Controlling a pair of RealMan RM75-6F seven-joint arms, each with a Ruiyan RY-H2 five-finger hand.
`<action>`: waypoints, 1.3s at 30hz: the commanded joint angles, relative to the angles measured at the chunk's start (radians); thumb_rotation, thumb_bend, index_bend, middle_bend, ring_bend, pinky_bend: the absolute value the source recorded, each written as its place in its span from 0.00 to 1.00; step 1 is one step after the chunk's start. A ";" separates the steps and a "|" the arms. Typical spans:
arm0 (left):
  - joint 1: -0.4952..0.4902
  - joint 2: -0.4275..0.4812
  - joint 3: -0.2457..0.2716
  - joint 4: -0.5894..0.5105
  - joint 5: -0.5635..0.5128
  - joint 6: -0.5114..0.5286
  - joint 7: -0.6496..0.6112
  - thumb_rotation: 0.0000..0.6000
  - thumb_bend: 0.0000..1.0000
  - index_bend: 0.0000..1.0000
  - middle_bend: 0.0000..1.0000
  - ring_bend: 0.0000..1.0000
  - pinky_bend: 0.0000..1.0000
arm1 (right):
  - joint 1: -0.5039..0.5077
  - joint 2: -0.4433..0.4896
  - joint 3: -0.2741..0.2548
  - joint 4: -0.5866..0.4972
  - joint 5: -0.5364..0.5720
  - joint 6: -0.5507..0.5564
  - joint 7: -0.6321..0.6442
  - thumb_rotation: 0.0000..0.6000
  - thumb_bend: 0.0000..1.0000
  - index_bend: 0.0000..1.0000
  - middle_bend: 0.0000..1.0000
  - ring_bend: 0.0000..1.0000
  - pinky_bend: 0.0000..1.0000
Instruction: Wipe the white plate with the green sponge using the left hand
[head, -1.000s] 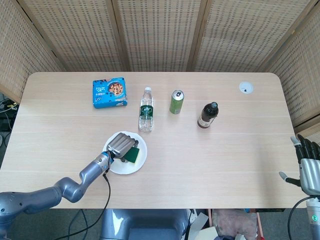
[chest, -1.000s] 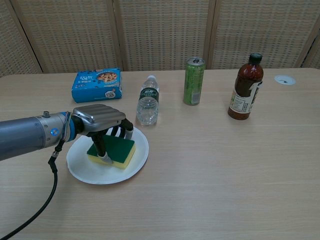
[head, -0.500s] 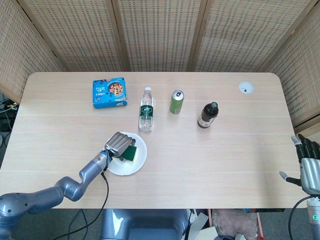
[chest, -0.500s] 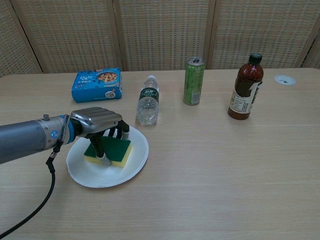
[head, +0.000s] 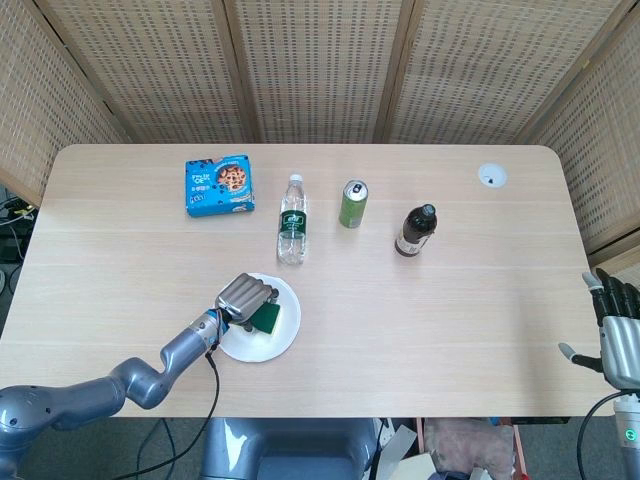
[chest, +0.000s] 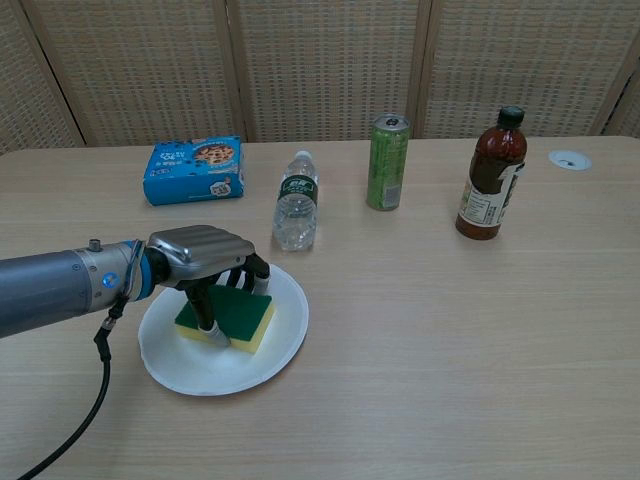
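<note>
In the head view the left hand lies over the plate near the front left of the table, its fingers curled down on the green sponge, which sits near the plate's middle. Beyond the plate stands a clear water bottle, with a blue biscuit box to its left, a green can to its right and a dark bottle further right; a white disc is set in the far right corner of the table. The right hand hangs off the table's right edge, fingers apart and holding nothing. In the chest view the left hand presses on the sponge, fingers clamped over its near and far edges; the sponge shows a green top and a yellow underside and lies flat on the plate, near the plate's middle. The water bottle stands just behind the plate, apart from it, with the box, can and dark bottle in a row further back.
</note>
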 joint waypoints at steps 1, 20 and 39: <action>0.006 0.009 -0.003 0.034 -0.017 -0.004 0.003 1.00 0.10 0.62 0.48 0.45 0.57 | 0.000 0.000 0.000 -0.001 0.000 0.001 0.000 1.00 0.00 0.04 0.00 0.00 0.00; 0.010 0.023 0.020 0.015 0.030 0.013 -0.019 1.00 0.10 0.62 0.48 0.45 0.57 | 0.000 0.000 0.001 -0.003 0.003 0.001 -0.003 1.00 0.00 0.03 0.00 0.00 0.00; 0.048 0.058 0.023 0.040 -0.036 0.007 0.011 1.00 0.10 0.62 0.48 0.45 0.57 | -0.002 0.000 -0.005 -0.010 -0.004 0.004 -0.009 1.00 0.00 0.04 0.00 0.00 0.00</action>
